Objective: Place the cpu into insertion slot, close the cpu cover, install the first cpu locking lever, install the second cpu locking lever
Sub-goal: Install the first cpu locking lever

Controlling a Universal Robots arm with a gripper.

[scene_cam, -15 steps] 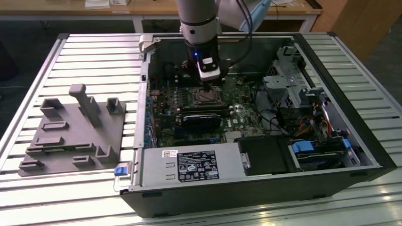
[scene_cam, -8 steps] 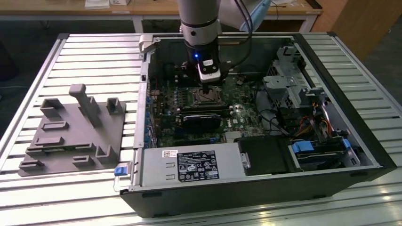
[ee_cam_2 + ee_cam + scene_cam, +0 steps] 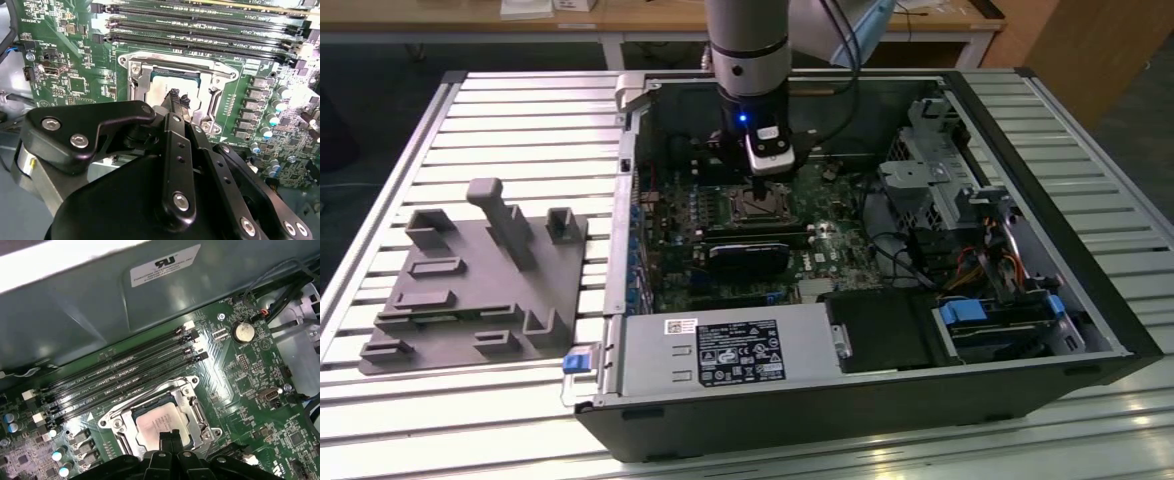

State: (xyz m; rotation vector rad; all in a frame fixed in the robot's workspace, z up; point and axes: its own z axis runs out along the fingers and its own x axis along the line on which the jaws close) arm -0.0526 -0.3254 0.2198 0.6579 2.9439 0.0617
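The gripper hangs just above the cpu, fingers closed together. The cpu lies in the insertion slot, beside memory slots.

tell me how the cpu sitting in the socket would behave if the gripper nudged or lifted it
The cpu looks flat and rigid, so it would probably not flex. Its smooth metal top may be slippery. Lying low inside the insertion slot, it would likely resist sideways nudges, and seems unlikely to tip or roll.

Silver-grey arm, black screw-studded hand, blue wrist light.
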